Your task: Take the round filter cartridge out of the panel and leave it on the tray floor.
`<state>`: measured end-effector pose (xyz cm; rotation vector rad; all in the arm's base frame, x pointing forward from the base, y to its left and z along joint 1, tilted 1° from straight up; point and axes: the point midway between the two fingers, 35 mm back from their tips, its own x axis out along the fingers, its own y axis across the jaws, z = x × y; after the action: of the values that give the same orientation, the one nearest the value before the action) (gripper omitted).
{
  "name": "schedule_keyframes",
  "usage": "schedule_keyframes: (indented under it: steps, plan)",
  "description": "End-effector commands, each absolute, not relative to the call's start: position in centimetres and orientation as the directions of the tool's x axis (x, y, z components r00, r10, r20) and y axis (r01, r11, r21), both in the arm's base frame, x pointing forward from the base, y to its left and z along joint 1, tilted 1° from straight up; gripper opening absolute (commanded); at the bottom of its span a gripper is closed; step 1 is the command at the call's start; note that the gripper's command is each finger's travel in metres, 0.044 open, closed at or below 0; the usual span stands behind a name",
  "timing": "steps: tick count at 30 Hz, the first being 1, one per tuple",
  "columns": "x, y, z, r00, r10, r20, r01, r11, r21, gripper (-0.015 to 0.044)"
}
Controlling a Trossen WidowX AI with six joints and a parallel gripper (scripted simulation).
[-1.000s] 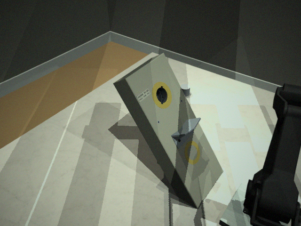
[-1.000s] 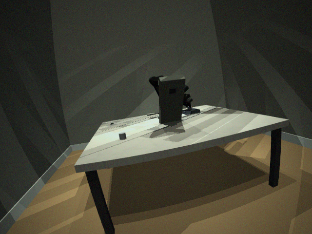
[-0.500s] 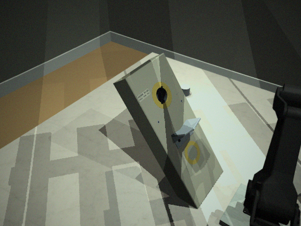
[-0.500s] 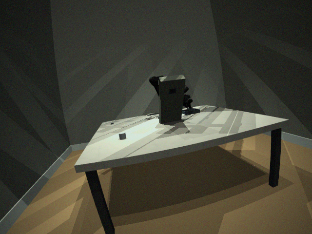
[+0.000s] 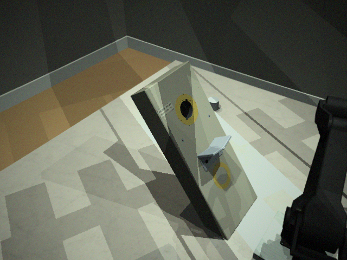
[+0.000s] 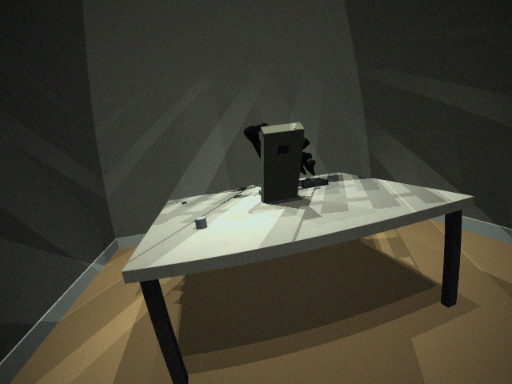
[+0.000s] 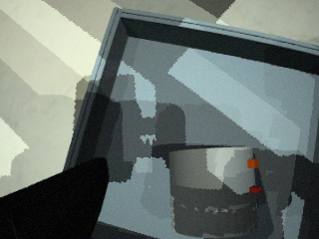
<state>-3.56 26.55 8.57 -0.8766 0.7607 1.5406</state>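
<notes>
"One cartridge (image 7: 214,191) out of the panel (image 5: 201,131) (image 6: 281,174): where was it?" the reporter asked.

"Inside the blue-grey tray (image 5: 273,238) (image 6: 313,182) (image 7: 107,45), down at its floor," I said. "Orange and red marks showed on its side. I could not tell which way its slotted face was turned."

"And your gripper (image 6: 306,170) (image 7: 214,171)?"

"Spread wide, holding nothing. One black finger (image 7: 60,199) was seen at the wrist view's lower left, apart from the cartridge. The other was out of that view, so I could not tell whether it touched anything."

"The scene at the panel?"

"Leaning upright on the pale table (image 5: 56,168) (image 6: 231,248), it displayed a dark, vacant socket (image 5: 186,109) circled by a yellow ring (image 5: 178,110). A grey bracket (image 5: 216,147) jutted out above a second yellow ring (image 5: 214,179). A small grey cylinder (image 5: 213,103) (image 6: 201,223) stood on the tabletop, well apart from the tray."
</notes>
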Motion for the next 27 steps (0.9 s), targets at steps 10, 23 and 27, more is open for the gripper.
schedule_keyframes:
  steps: [10,23,27]
  plan:
    - [-3.6,27.0,12.4,-0.076,0.544,-0.836,-0.99,-0.14,-0.001,0.044]
    - [-3.6,27.0,12.4,-0.076,0.544,-0.836,-0.99,-0.14,-0.001,0.044]
    - [-3.6,27.0,12.4,-0.076,0.544,-0.836,-0.99,-0.14,-0.001,0.044]
